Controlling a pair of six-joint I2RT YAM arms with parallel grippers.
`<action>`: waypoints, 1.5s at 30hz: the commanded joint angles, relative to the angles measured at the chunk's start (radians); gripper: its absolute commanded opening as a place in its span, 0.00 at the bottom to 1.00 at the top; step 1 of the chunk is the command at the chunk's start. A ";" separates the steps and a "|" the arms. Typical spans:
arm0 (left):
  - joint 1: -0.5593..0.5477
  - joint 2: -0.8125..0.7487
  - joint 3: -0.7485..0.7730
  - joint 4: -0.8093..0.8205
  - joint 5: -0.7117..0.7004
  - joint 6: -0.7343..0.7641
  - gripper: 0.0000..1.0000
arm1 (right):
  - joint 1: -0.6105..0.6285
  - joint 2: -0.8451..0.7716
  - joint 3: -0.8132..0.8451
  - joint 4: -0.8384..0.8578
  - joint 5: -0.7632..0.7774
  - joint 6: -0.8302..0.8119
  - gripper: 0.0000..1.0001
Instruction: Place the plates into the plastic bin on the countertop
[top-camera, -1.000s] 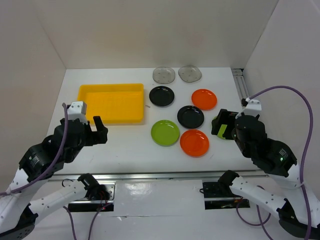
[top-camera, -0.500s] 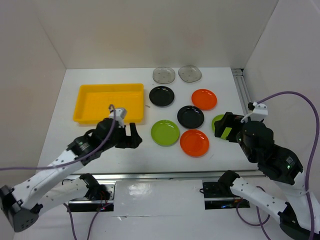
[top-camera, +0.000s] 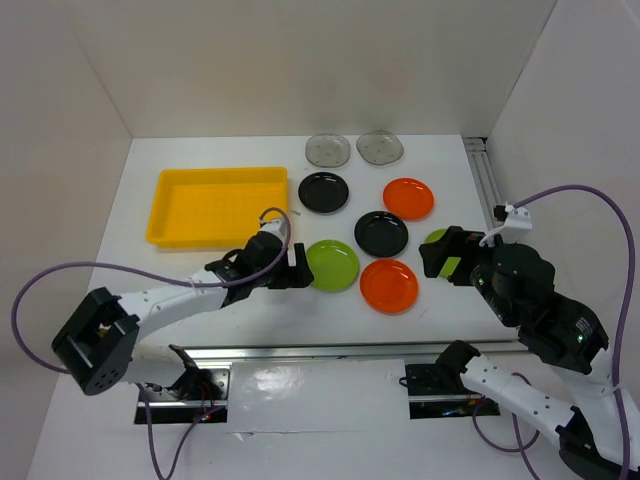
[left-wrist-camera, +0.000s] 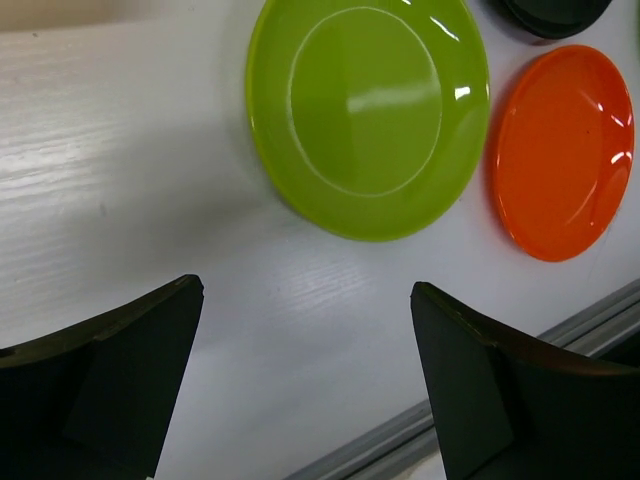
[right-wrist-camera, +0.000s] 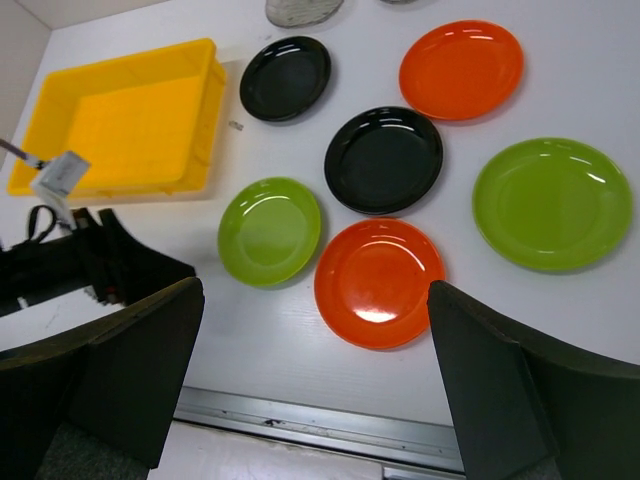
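Yellow plastic bin (top-camera: 215, 205) lies empty at the left rear of the white countertop (top-camera: 200, 285), its long side running across the top view. All eight plates rest on the countertop to its right, and none is in the bin.

Back row, close to the rear wall (top-camera: 330, 70): left clear plate (top-camera: 328, 150) and right clear plate (top-camera: 380, 147), side by side.

Second row: rear black plate (top-camera: 323, 192), just beside the right end of the bin, and rear orange plate (top-camera: 408, 198).

Centre: front black plate (top-camera: 381, 233).

Front row: left green plate (top-camera: 331, 265), front orange plate (top-camera: 389, 285) just beside it, and right green plate (top-camera: 436, 238). The top view shows only a sliver of this last plate behind the right gripper (top-camera: 445, 255), but the right wrist view shows it whole.

Left gripper (top-camera: 297, 268) reaches low over the countertop, just left of the left green plate. Its jaws stand wide apart and hold nothing. In the left wrist view its fingers (left-wrist-camera: 130, 380) frame bare countertop, and the plate lies ahead of the tips, apart from them.

Right gripper hangs above the right side of the countertop. Its jaws are spread wide and it is empty.
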 joint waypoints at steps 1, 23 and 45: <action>0.017 0.088 -0.009 0.181 0.001 -0.039 0.98 | -0.007 0.009 -0.002 0.088 -0.045 -0.003 1.00; 0.017 0.362 -0.022 0.424 -0.090 -0.100 0.65 | -0.016 -0.020 0.000 0.099 -0.083 -0.003 1.00; 0.017 0.237 0.064 0.192 -0.188 -0.160 0.00 | -0.034 -0.040 0.009 0.059 -0.102 0.015 1.00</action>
